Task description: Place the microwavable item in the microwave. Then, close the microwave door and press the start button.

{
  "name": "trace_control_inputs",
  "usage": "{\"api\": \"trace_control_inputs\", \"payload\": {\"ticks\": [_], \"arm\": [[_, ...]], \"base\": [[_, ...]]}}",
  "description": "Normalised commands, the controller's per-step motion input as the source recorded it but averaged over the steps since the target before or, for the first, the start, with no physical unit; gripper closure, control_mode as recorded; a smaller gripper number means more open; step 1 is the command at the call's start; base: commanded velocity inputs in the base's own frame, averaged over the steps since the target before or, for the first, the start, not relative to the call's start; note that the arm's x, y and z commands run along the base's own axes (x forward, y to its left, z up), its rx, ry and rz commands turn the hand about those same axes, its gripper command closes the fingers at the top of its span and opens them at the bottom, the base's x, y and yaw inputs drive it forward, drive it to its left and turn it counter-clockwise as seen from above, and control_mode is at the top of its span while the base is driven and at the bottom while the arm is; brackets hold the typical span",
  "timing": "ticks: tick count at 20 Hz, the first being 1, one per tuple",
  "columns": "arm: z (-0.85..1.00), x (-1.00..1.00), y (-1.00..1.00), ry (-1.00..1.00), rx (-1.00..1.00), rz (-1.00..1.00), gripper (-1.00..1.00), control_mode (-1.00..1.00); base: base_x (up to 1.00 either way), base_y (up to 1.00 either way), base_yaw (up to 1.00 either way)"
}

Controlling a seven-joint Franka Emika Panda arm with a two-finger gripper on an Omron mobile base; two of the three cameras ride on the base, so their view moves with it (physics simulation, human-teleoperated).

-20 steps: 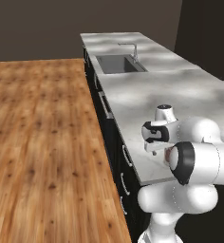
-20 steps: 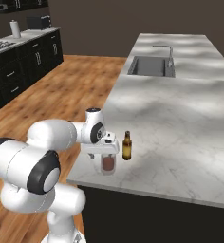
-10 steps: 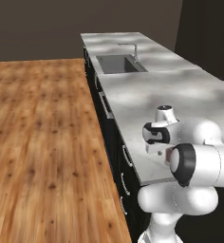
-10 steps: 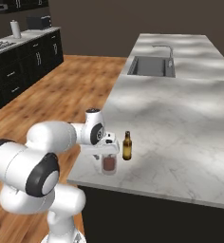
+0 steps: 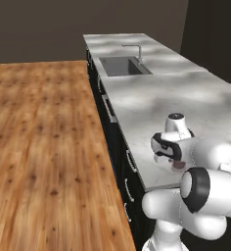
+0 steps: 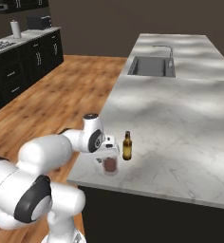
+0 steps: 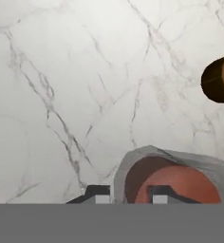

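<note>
The microwavable item point(image 6: 110, 165) is a small reddish-brown cup standing near the front edge of the marble counter point(image 6: 180, 118). My gripper point(image 6: 106, 155) points down onto it from above. In the hand view the cup point(image 7: 180, 182) has a grey rim, and my gripper point(image 7: 129, 194) straddles its near wall, one fingertip point(image 7: 97, 195) outside and the other inside, drawn in tight on that wall. From the left base view the gripper point(image 5: 167, 156) hides most of the cup point(image 5: 178, 166). The microwave is in view on the far left counter.
A brown bottle point(image 6: 127, 146) stands upright just right of the cup, also seen in the hand view point(image 7: 220, 78). A sink point(image 6: 151, 66) with a faucet lies far back in the counter. Black cabinets point(image 6: 19, 61) line the far left wall across the wooden floor.
The jaws have narrowed from wide open to a tight hold on the cup's wall. The arm has moved down, and the cup has stayed in place.
</note>
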Motion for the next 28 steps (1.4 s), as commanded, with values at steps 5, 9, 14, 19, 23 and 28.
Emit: {"api": "trace_control_inputs", "payload": {"ticks": [5,9,14,19,23,28], "arm": [[0.05,-0.25,0.02,-0.18,0.0,0.04,1.0,-1.0],[0.41,0.0,0.14,-0.14,0.0,0.07,1.0,-1.0],[0.63,0.0,0.02,-0.16,0.0,0.08,1.0,-1.0],[0.85,-0.06,0.06,-0.18,0.0,0.1,1.0,-1.0],[0.92,-0.14,0.13,-0.11,0.0,0.1,1.0,-1.0],[0.85,-0.19,0.32,0.0,0.0,0.09,1.0,-1.0]], "base": [[0.0,0.0,0.0],[0.0,0.0,0.0],[0.0,0.0,0.0],[0.0,0.0,0.0],[0.0,0.0,0.0],[0.0,0.0,0.0]]}}
